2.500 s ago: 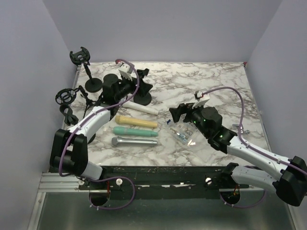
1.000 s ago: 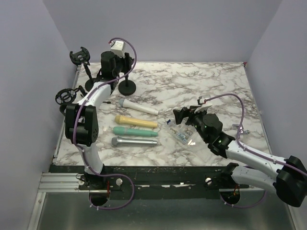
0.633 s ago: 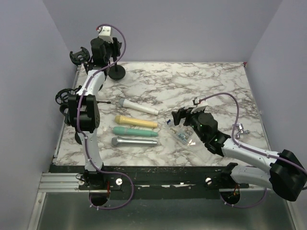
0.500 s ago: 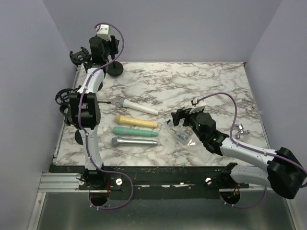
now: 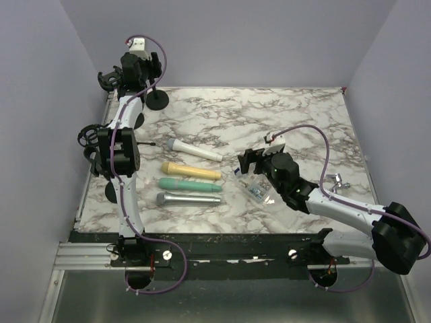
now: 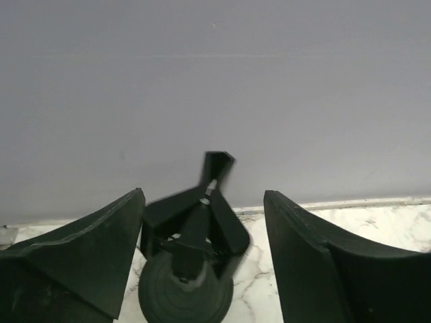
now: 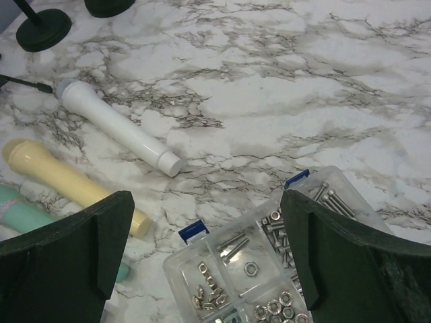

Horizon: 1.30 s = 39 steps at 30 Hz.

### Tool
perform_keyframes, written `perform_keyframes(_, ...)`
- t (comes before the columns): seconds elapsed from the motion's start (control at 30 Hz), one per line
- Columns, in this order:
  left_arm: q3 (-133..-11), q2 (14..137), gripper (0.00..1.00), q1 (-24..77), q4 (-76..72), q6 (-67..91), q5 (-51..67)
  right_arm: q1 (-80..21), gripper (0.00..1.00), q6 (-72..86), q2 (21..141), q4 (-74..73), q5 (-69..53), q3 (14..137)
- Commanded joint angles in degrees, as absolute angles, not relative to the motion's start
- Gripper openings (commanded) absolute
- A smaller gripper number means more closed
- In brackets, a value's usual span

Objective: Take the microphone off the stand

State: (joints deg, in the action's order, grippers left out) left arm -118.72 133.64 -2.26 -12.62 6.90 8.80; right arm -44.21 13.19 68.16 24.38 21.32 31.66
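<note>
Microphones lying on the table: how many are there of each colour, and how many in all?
white microphone: 1
yellow microphone: 1
green microphone: 1
silver microphone: 1
Total: 4

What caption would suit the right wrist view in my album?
Open right gripper above a clear screw box, white microphone and yellow microphone beyond.

Clear parts box (image 5: 258,191) sits near-centre on the marble table (image 5: 289,118); compartments hold nuts (image 7: 250,268) and screws (image 7: 331,198). Small metal fitting (image 5: 335,182) lies to its right, apart.
</note>
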Motion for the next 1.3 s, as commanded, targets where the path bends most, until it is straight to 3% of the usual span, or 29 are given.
perform_keyframes(0.0, -121.81, 129.76, 0.81, -2.55, -8.74, 9.82, 9.36, -44.27, 1.0, 13.58, 68.37, 19.78, 20.65, 35.6)
perform_keyframes(0.13, -120.82, 124.67, 0.98, -2.5, -3.62, 12.85, 10.98, -44.36, 1.0, 14.45, 68.29, 15.53, 20.4, 38.21)
perform_keyframes(0.53, -97.62, 96.44, 0.99, -2.54, -1.19, 24.8, 17.91, -44.3, 1.0, 19.22, 61.05, 5.9, 18.8, 39.69)
perform_keyframes(0.87, -64.32, 65.54, 0.99, -0.2, -8.92, 33.86, 25.82, -44.34, 1.0, 22.89, 47.11, -8.35, 21.4, 40.31)
perform_keyframes(1.27, -48.74, 31.87, 0.99, 3.91, 2.33, 30.21, 30.04, -44.27, 1.0, 27.43, 33.56, -28.81, 35.22, 49.75)
